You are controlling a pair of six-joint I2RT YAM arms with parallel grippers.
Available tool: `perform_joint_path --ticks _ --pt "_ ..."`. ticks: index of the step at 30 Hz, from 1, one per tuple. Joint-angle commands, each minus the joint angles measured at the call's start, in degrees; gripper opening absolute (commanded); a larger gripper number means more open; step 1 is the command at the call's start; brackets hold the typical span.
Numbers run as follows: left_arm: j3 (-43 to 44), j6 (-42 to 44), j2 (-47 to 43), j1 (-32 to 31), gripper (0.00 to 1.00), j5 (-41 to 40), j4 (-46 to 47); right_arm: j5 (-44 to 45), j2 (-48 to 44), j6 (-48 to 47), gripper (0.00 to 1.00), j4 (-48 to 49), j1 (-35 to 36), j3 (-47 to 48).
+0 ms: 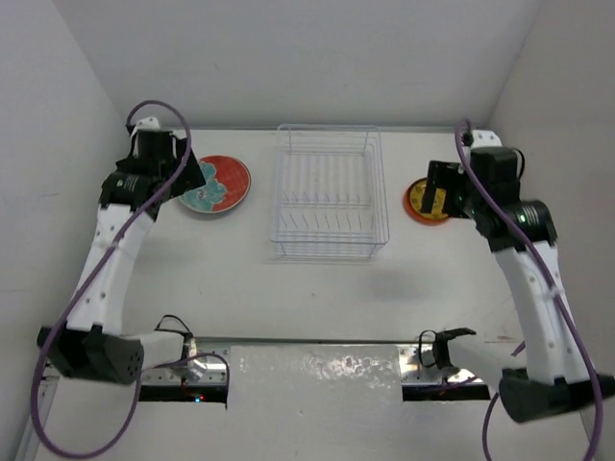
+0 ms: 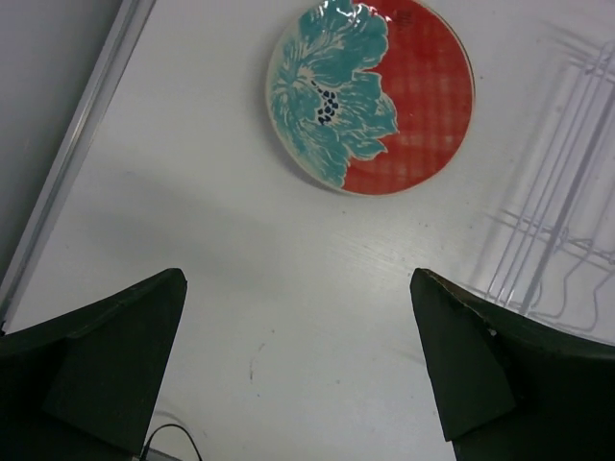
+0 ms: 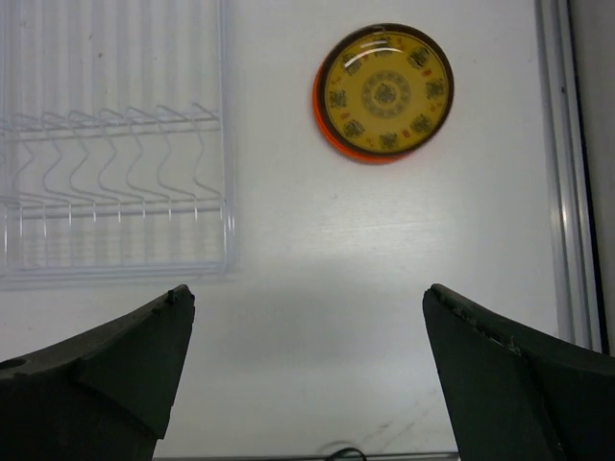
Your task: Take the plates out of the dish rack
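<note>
The dish rack of thin white wire stands in the middle of the table with no plate in it. Left of it a red plate with a teal flower lies on the table; in the top view this plate sits beside my left gripper. Right of the rack a yellow plate with dark-red pattern lies on an orange plate, and this stack is partly under my right gripper. My left gripper and right gripper hang open above bare table, holding nothing.
White walls close in the table on the left, back and right. A metal rail runs along the left edge and another rail along the right. The rack's corner lies right of the left gripper, and its side left of the right gripper.
</note>
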Motion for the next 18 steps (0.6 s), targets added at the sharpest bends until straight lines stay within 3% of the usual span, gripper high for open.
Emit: perform_joint_path --ticks 1,4,7,10,18 --pt "-6.2 0.9 -13.6 -0.3 1.0 -2.7 5.6 3.2 -9.7 -0.2 0.99 -0.7 1.4 -6.5" --pt "-14.1 -0.5 -23.2 -0.3 1.0 -5.1 6.7 10.2 -15.3 0.9 0.99 -6.2 2.5 -10.4" --pt "-20.6 -4.3 -27.0 -0.3 1.0 -7.2 3.8 10.9 -24.6 0.5 0.99 -9.0 3.1 -16.2" --pt "-26.4 -5.1 -30.4 -0.3 1.0 -5.6 3.5 11.2 -28.3 -1.1 0.99 -11.6 3.1 -18.6" --pt "-25.6 -5.9 -29.2 -0.9 1.0 -5.8 2.7 11.6 -29.5 1.9 0.99 -13.8 3.1 -19.9"
